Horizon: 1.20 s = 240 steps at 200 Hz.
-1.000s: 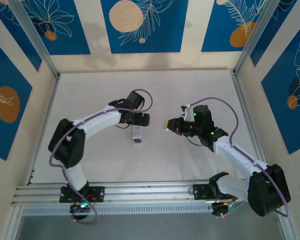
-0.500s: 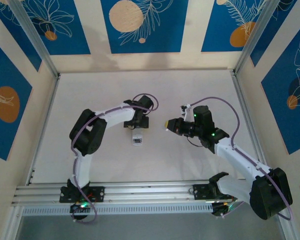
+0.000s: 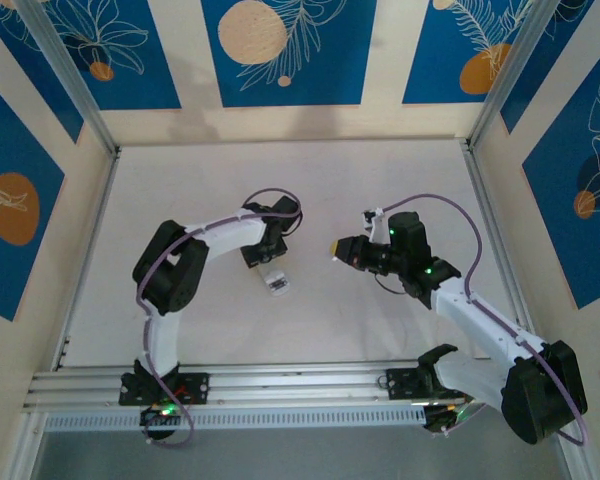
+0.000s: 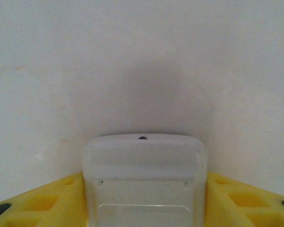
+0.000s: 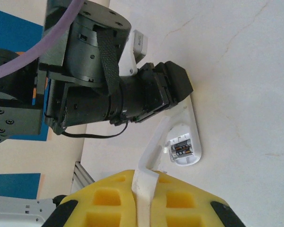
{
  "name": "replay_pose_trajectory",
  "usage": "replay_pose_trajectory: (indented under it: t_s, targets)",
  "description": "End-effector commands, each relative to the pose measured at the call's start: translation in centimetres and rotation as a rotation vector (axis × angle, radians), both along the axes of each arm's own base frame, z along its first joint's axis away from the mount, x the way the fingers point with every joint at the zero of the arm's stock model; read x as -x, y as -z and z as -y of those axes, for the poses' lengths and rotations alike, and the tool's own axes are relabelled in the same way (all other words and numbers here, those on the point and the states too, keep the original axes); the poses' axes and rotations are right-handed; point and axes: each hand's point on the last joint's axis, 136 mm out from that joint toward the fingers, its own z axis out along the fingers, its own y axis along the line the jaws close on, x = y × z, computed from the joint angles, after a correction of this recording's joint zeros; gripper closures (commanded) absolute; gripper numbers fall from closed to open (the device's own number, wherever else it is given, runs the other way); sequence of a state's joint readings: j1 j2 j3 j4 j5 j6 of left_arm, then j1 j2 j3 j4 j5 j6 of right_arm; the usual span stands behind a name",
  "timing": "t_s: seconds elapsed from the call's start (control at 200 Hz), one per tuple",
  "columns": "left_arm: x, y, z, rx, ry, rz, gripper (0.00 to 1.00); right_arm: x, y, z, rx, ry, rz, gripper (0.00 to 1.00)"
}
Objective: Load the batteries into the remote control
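Note:
The remote control (image 3: 276, 283) lies back-up on the white table just in front of my left gripper (image 3: 263, 252). In the left wrist view its white back (image 4: 144, 175) sits between my yellow fingers (image 4: 47, 203), which flank both of its long sides. From the right wrist the remote's end (image 5: 194, 142) shows an open compartment with two dark batteries (image 5: 182, 149) lying side by side in it. My right gripper (image 3: 337, 248) hovers to the remote's right, shut on a thin curved white cover (image 5: 149, 165).
The left arm's dark wrist (image 5: 132, 94) hangs right over the remote. An aluminium rail (image 3: 300, 385) runs along the near edge, and metal posts (image 3: 495, 90) frame the patterned walls. Bare white table (image 3: 380, 175) stretches behind both grippers.
My left arm has folded and its gripper has come onto the remote, its jaws now at its sides. The remote has turned slightly. The right gripper has barely moved.

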State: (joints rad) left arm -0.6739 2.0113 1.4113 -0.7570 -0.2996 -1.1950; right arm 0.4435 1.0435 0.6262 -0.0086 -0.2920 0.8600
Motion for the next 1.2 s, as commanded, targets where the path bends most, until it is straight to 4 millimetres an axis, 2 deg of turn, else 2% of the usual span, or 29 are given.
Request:
replay_pose_trajectory:
  t_s: [0.0, 0.065, 0.15, 0.25, 0.365, 0.405, 0.485, 0.555, 0.6, 0.645, 0.69, 0.79, 0.9, 1.085, 1.195]
  targets:
    - [1.1, -0.7, -1.4, 0.023, -0.196, -0.003, 0.39, 0.2, 0.9, -0.8, -0.033, 0.031, -0.038, 0.97]
    - [0.8, -1.0, -1.4, 0.036, -0.203, 0.015, 0.31, 0.4, 1.8, -1.4, -0.048, 0.054, -0.071, 0.97]
    - [0.2, -2.7, -2.0, 0.031, -0.190, 0.084, 0.20, 0.7, 2.9, -2.2, -0.058, 0.086, -0.123, 0.97]
    - [-0.5, -6.0, -3.7, 0.037, -0.173, 0.169, 0.10, 1.6, 3.6, -4.0, -0.060, 0.100, -0.157, 0.97]
    - [-1.1, -11.3, -5.8, 0.065, -0.052, 0.313, 0.04, 2.6, 5.3, -5.8, -0.043, 0.148, -0.194, 0.97]
    - [-1.5, -13.3, -5.9, 0.084, 0.070, 0.370, 0.03, 2.8, 6.1, -6.4, -0.034, 0.162, -0.203, 0.97]
    - [-1.4, -17.0, -4.1, 0.156, 0.400, 0.484, 0.00, 2.7, 7.4, -7.3, -0.028, 0.190, -0.224, 0.97]
    - [0.7, -20.2, -1.8, 0.227, 0.750, 0.567, 0.00, 2.1, 8.2, -8.2, -0.033, 0.208, -0.229, 0.97]
    - [2.6, -21.4, -0.8, 0.247, 0.930, 0.604, 0.00, 1.6, 8.5, -8.9, -0.040, 0.214, -0.227, 0.97]
    - [3.9, -21.8, -0.9, 0.207, 1.048, 0.618, 0.00, 1.0, 8.8, -9.6, -0.048, 0.225, -0.230, 0.97]
    - [4.4, -21.6, -1.6, 0.149, 1.092, 0.611, 0.00, 0.5, 9.2, -10.3, -0.059, 0.233, -0.236, 0.97]
    - [4.6, -20.5, -2.5, 0.085, 1.120, 0.597, 0.00, -0.2, 10.2, -12.2, -0.078, 0.239, -0.255, 0.97]
    - [5.1, -20.1, -1.8, 0.138, 1.133, 0.628, 0.00, -0.3, 10.8, -13.6, -0.074, 0.239, -0.259, 0.96]
    - [5.0, -19.7, -2.8, 0.090, 1.106, 0.639, 0.00, 0.6, 11.4, -13.8, -0.026, 0.270, -0.262, 0.95]
    - [5.2, -19.7, -2.8, 0.101, 1.100, 0.651, 0.00, 0.2, 11.7, -13.3, -0.026, 0.296, -0.255, 0.94]
